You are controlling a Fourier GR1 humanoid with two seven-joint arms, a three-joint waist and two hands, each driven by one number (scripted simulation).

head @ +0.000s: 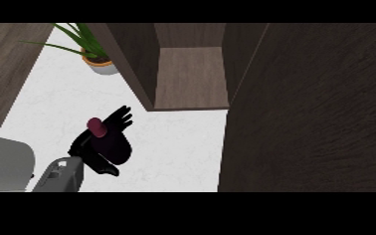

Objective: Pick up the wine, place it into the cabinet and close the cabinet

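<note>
1. Left hand (103, 147): black, at the lower left of the frame, on the end of a grey forearm (60, 175) that enters from the bottom edge. Its fingers (120, 117) spread upward and to the right, while the palm and thumb are open around a dark object.
2. Wine (96, 125): a dark bottle standing on the tabletop within the open left hand; only its rounded, dark red top shows clearly, poking out above the palm just left of the fingers. The body of the bottle merges with the black hand and cannot be made out separately.
3. Tabletop (169, 144): white, faintly marbled, filling the lower middle and left of the frame beneath the hand.
4. Cabinet (191, 74): dark brown wood, at the upper centre, open, with a lighter brown inner shelf visible. It lies up and to the right of the hand, well apart from it.
5. Cabinet door (308, 114): a large dark wood panel covering the right of the frame, swung open.
6. Potted plant (92, 50): green leaves in a pale pot, upper left, standing on the tabletop beside the cabinet's left wall.
7. Grey object (15, 164): at the lower left edge, partly cut off; its nature cannot be told.
</note>
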